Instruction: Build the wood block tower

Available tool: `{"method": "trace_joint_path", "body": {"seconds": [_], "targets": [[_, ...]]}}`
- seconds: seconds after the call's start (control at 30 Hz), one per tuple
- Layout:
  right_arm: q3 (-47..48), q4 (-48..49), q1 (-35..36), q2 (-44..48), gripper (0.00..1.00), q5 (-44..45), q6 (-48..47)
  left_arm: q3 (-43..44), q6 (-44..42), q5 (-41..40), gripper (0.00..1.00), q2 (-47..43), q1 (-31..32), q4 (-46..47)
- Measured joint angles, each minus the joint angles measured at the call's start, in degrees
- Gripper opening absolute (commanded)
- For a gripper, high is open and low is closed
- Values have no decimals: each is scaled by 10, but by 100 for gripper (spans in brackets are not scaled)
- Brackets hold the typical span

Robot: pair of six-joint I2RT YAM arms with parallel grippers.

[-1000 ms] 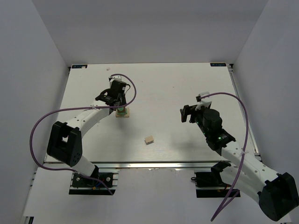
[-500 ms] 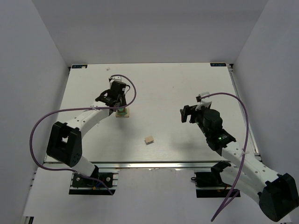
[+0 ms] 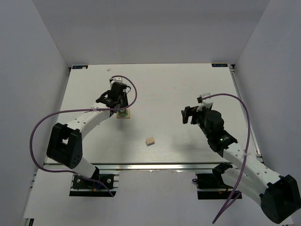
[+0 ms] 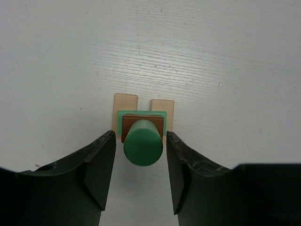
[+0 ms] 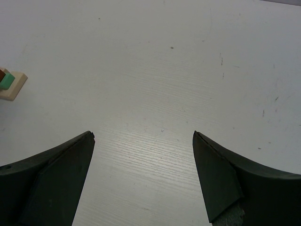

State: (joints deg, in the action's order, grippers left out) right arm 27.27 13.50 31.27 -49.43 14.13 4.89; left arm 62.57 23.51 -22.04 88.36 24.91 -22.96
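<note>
White table point(image 3: 188, 84) | left jaws now parted beside tower point(image 4: 143, 143) | loose block point(image 3: 150, 141) unmoved

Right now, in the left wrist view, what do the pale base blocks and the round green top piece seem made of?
The pale base blocks look like bare wood: light tan and matte. The round green piece looks painted, smooth and opaque; no grain shows, so whether it is wood or plastic is open.

Left arm point(image 3: 87, 120), right arm point(image 3: 254, 172): white tubular links between bulky black joint housings point(image 3: 63, 143). Purple cable point(image 3: 32, 134) loops loose off each arm. Small green light point(image 3: 219, 139) on right arm. Fingers point(image 4: 96, 174) matte black, wedge-shaped.
</note>
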Motion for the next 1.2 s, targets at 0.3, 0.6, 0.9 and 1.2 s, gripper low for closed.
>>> {"method": "trace_joint_path", "body": {"seconds": [0.3, 0.6, 0.9, 1.2], "targets": [[0, 0, 0, 0, 89, -6, -2, 0, -4, 0, 70, -13, 0, 5], [0, 0, 0, 0, 89, -8, -3, 14, -7, -7, 98, -47, 0, -8], [0, -2, 0, 9, 89, -33, -3, 28, 5, 32, 98, -162, 7, -5], [0, -6, 0, 19, 89, -56, -1, 12, -2, 64, 98, -197, 171, -3]]}}
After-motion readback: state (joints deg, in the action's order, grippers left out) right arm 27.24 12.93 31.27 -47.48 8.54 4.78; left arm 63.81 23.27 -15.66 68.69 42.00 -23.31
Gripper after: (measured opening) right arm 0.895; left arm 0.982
